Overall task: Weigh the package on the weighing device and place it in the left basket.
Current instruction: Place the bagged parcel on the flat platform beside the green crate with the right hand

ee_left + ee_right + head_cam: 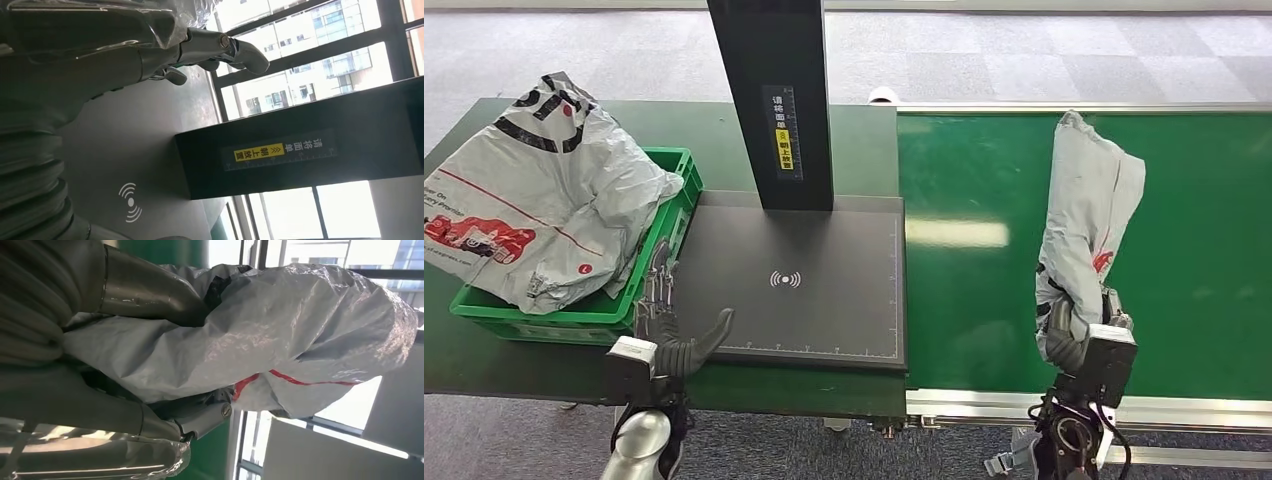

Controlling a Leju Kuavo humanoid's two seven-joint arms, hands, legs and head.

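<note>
Over green belt (984,300), right hand (1072,335) grips grey package (1086,215)

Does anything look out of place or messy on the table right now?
The big grey package in the green basket is too large for it: it bulges above the rim and overhangs the far and left sides. Nothing looks spilled or damaged.

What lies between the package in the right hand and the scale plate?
Head view: only bare green conveyor belt separates the grey package, held up by the right hand, from the black scale plate.
</note>
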